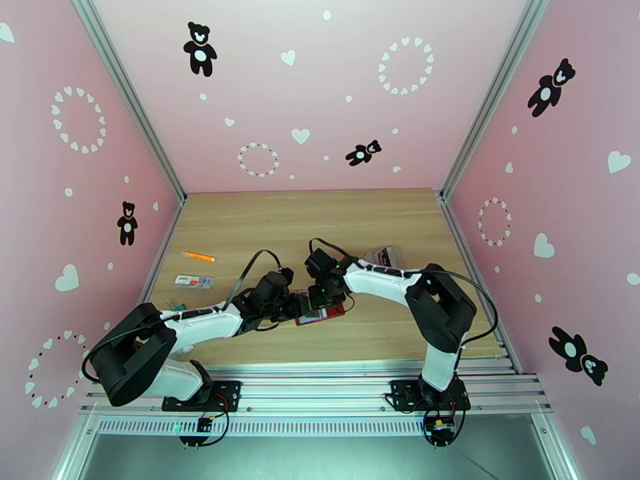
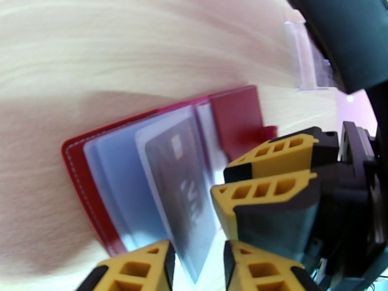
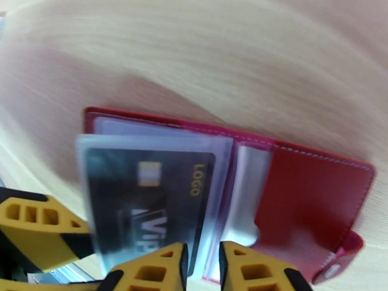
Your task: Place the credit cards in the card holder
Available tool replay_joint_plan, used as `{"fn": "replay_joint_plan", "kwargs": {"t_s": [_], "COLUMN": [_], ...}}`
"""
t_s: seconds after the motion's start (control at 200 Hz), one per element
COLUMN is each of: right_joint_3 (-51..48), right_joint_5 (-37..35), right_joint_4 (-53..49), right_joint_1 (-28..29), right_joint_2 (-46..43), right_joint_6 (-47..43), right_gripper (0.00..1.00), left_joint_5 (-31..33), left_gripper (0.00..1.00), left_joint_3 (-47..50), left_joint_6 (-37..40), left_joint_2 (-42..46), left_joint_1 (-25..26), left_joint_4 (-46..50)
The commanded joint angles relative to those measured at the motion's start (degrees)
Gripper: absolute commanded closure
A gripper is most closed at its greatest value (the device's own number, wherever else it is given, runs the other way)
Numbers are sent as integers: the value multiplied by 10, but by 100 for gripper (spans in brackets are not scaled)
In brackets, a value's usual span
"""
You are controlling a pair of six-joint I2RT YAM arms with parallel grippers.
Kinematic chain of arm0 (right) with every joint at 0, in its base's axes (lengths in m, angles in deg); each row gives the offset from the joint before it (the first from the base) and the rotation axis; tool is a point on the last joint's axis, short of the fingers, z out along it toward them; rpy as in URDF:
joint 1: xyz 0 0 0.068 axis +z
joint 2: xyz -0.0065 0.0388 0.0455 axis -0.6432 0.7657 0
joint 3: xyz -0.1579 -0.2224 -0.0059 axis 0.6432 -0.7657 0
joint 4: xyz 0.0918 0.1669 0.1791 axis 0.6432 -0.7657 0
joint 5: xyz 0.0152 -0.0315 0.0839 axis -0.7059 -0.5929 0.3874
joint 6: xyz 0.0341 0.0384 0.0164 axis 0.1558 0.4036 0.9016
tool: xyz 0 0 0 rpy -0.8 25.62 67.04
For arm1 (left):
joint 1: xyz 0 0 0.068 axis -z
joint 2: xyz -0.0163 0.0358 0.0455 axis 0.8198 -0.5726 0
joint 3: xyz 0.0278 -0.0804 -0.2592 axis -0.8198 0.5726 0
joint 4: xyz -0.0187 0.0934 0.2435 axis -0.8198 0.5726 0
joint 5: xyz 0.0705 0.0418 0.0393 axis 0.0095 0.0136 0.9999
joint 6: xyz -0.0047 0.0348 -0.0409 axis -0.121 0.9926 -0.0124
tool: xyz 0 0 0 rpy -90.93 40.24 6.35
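Card holder (image 1: 321,313) lies open at the near middle of the surface (image 1: 320,226), a dark credit card (image 3: 145,200) in its raised clear sleeve (image 3: 222,166). Left gripper (image 2: 196,253) stands narrowly apart around the sleeve's end; right gripper (image 3: 202,253) nearly together at its long edge; I cannot tell whether either grips it.

**Card holder open, one card sleeved**

The dark-red leather-like card holder (image 1: 322,317) lies open and flat at the overhead frame's lower centre, its grey transparent sleeves (image 3: 246,190) fanned. A dark credit card (image 3: 145,200), with a gold chip and "VIP" lettering, sits inside one sleeve.
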Motion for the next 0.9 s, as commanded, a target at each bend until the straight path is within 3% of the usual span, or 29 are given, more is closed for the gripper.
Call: {"fn": "replay_joint_plan", "kwargs": {"t_s": [0.0,0.375,0.641,0.896], "right_joint_3": [-13,-47,-66,-77], "right_joint_5": [-18,-81,-120,-143], "right_joint_4": [-13,-65,-78,-100], "right_joint_1": [-13,-66,-87,-100], "right_joint_2": [-37,-40,-69,-103], "right_joint_6": [-1,-20,-24,-30], "right_gripper": [74,71,58,55], "left_joint_5": [-15,-23,-31,-47], "left_gripper": [67,67,66,66], "left_joint_3": [-24,-106,-162,-203], "left_joint_6": [4,12,16,14], "left_joint_2": [-16,-83,-136,-186], "left_joint_1": [7,32,43,55], "left_joint_4": [-19,-14,-13,-26]}}
